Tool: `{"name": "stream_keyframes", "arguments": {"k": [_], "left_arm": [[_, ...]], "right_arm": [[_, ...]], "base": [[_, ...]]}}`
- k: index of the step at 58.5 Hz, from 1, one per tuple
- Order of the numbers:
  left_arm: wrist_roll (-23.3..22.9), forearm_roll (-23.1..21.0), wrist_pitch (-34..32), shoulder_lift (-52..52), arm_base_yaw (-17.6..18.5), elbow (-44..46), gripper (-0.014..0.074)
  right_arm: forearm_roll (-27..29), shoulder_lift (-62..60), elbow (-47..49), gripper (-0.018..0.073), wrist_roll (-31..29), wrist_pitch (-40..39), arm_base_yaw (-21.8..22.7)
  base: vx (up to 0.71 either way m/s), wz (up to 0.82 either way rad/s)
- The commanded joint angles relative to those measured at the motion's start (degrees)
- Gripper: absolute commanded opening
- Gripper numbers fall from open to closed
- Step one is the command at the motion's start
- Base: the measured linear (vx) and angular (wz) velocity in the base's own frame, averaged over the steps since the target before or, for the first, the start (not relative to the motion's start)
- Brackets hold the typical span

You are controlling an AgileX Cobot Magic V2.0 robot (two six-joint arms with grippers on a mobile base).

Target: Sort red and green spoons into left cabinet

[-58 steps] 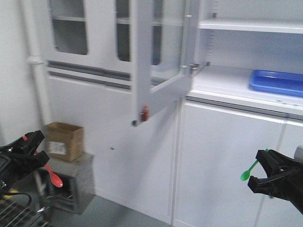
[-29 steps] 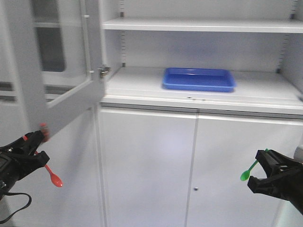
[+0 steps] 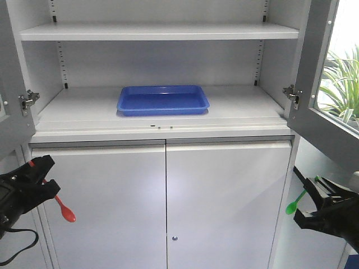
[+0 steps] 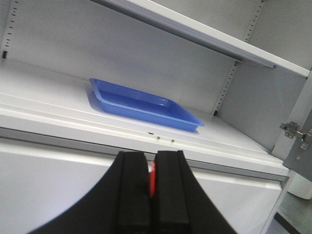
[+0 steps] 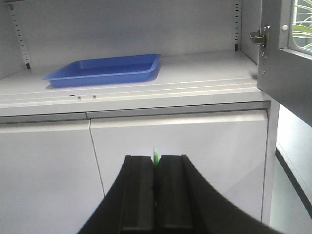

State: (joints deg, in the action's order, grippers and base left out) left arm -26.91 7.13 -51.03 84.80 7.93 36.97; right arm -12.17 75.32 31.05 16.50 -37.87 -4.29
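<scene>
The left gripper [image 3: 45, 178] is sitting at about 8 o'clock in the front view, its jaws pressing together on the handle of the red spoon [image 3: 60, 204]. The spoon is slanting down toward 5 o'clock from the grip, and its bowl is hanging free in front of the lower doors [image 3: 168, 202], which are sitting closed. In the left wrist view the two black jaws are nearly meeting, with only a sliver of red showing between them.

The right gripper [image 3: 305, 199] is sitting at about 4 o'clock, clamping the green spoon [image 3: 293, 206] in the same way. That spoon's bowl is pointing out toward 8 o'clock from the grip. In the right wrist view a thin strip of green is peeking up between the closed jaws.

Both spoons are hanging in the air below the level of the open shelf, apart from the cabinet [image 3: 235, 109]. The cabinet is facing the robot straight on, with its upper doors [image 3: 320, 101] standing open at 9 and 3 o'clock. The blue tray [image 3: 162, 101] is lying flat on the lower open shelf, toward 12 o'clock from the middle of the front view and slightly left of centre. A leafy plant [image 3: 343, 84] is showing through the glass of the right-hand door at 3 o'clock
</scene>
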Motion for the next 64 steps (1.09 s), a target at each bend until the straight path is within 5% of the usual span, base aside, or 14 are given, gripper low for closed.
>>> {"name": "stream_keyframes", "arguments": {"k": [1, 64], "left_arm": [[0.1, -0.7, -4.6, -2.0, 0.1, 1.5, -0.0003], [0.1, -0.7, -4.6, -2.0, 0.1, 1.5, -0.0003]], "right_arm": [[0.2, -1.4, 1.5, -0.0006, -0.4, -4.7, 0.2], [0.2, -1.4, 1.5, -0.0006, -0.4, -4.7, 0.2]], "base": [[0.23, -0.12], [0.30, 0.03]]}}
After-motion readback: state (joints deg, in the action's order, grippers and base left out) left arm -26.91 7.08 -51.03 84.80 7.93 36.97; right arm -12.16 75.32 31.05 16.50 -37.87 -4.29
